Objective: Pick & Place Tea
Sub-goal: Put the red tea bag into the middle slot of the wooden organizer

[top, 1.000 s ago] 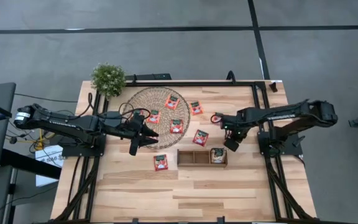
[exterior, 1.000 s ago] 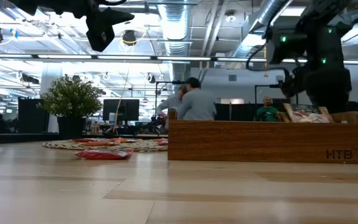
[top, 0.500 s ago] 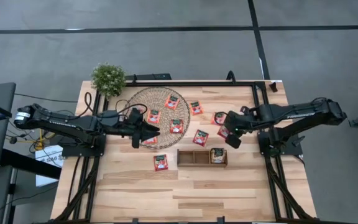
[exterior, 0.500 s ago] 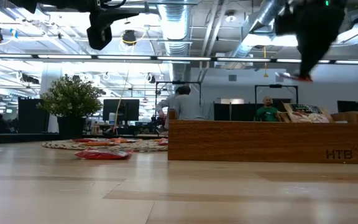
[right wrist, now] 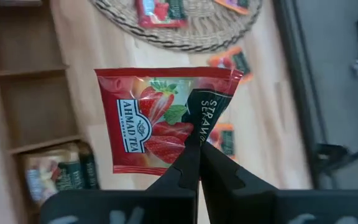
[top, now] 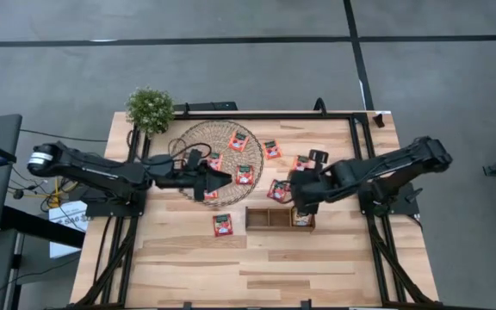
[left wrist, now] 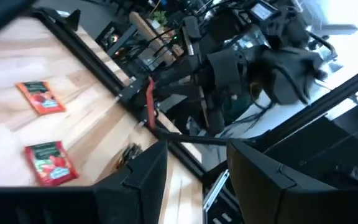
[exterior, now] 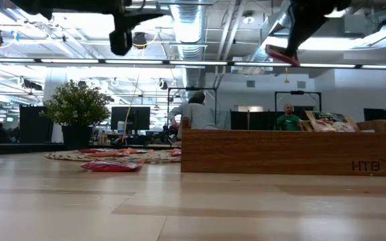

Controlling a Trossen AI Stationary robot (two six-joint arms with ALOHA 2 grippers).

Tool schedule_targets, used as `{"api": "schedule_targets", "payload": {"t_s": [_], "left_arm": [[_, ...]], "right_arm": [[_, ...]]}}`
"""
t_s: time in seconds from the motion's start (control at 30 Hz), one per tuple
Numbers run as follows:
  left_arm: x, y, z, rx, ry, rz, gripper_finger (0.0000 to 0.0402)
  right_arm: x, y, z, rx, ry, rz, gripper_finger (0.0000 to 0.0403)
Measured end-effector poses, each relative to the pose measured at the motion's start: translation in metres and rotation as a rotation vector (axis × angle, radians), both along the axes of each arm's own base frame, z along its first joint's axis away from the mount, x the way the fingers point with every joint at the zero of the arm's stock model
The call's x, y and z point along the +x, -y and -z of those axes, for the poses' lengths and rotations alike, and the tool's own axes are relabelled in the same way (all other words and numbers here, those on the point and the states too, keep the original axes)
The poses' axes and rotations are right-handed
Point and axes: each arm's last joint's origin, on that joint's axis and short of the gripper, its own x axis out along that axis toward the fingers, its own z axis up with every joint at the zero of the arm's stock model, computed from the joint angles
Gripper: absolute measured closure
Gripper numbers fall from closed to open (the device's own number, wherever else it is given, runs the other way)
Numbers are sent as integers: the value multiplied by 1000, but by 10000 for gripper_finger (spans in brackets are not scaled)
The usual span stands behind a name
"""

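The right gripper has swung inward with its red tea sachet and now hangs over the wooden tray; the left gripper reached farther across the woven mat.

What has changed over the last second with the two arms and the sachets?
The right gripper, shut on a red tea sachet, has swung in from the table's right side to above the wooden tray, near its right compartment. The sachet beside it earlier is still on the table. The left gripper moved further over the woven mat, open. Other sachets stayed put.
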Motion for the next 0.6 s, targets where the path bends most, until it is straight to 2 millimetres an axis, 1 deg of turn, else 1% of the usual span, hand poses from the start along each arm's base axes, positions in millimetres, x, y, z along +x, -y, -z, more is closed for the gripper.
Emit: {"api": "schedule_targets", "payload": {"t_s": [0.13,0.27,0.47,0.6], "left_arm": [[14,1,7,-25,-21,3,243],[23,2,6,-31,-25,28,243],[25,2,2,-36,-12,31,243],[26,3,-1,-36,-6,33,243]], "right_arm": [[15,-9,-1,-58,-38,-14,403],[29,-22,-1,-70,-50,-57,403],[42,-49,3,-97,-62,-124,403],[47,-69,-1,-106,-30,-167,403]]}}
